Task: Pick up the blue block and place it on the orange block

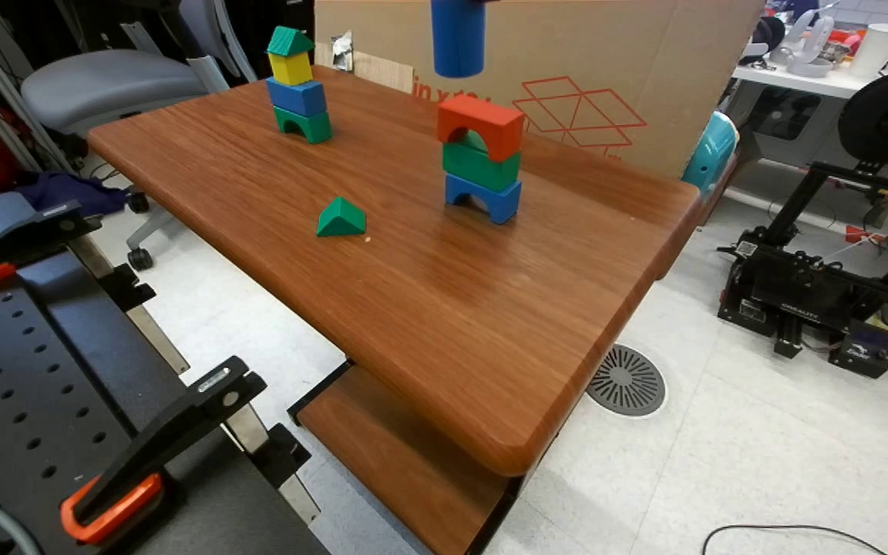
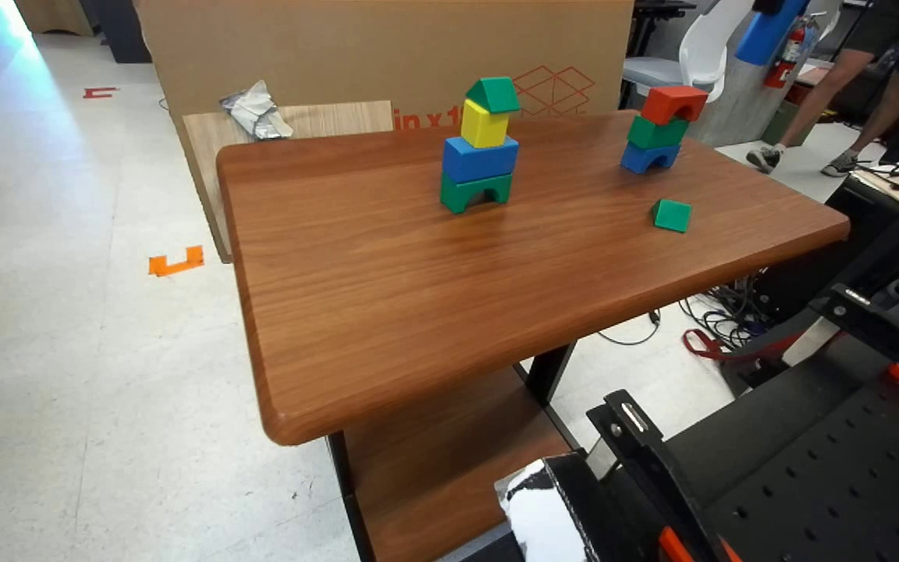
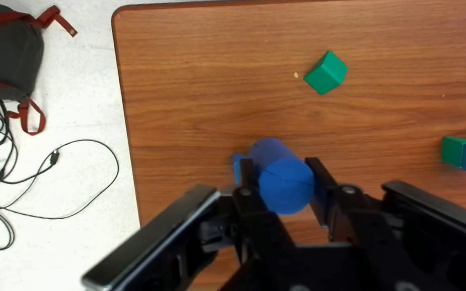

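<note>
The blue block (image 1: pixel 458 40) is an upright cylinder. My gripper (image 3: pixel 282 171) is shut on its upper part, one finger on each side. In an exterior view the cylinder (image 2: pixel 768 35) hangs in the air, slightly tilted, above and apart from the stack. The orange block (image 1: pixel 481 123), a red-orange arch, sits on top of a green piece and a blue arch; it also shows in an exterior view (image 2: pixel 673 104). In the wrist view the orange block is hidden behind the cylinder and fingers. Most of the gripper is out of frame in both exterior views.
A stack of green, blue, yellow and green roof-shaped blocks (image 1: pixel 296 96) stands elsewhere on the wooden table (image 1: pixel 444 308). A loose green triangular block (image 1: pixel 341 217) lies nearer the front edge. A big cardboard box (image 1: pixel 606 77) stands behind the table.
</note>
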{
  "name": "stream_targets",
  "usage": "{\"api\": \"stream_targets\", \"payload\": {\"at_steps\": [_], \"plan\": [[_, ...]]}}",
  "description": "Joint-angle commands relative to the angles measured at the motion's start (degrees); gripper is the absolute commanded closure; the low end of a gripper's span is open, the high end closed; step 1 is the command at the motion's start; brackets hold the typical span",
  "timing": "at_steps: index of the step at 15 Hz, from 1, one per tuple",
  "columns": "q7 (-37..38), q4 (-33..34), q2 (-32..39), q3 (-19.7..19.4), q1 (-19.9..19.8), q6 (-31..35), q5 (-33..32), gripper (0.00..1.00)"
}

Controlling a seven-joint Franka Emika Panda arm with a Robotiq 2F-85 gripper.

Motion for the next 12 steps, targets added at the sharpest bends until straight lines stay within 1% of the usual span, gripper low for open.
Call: {"api": "stream_targets", "payload": {"at_steps": [1, 8, 12], "plan": [[-0.83, 3.67, 1.56, 0.73, -0.60, -2.54, 1.46, 0.92], [0.06, 8.82, 6.05, 1.48, -0.43, -4.61, 1.28, 0.92], [0.70, 11.44, 8.82, 2.09, -0.22, -4.50, 0.71, 0.92]]}}
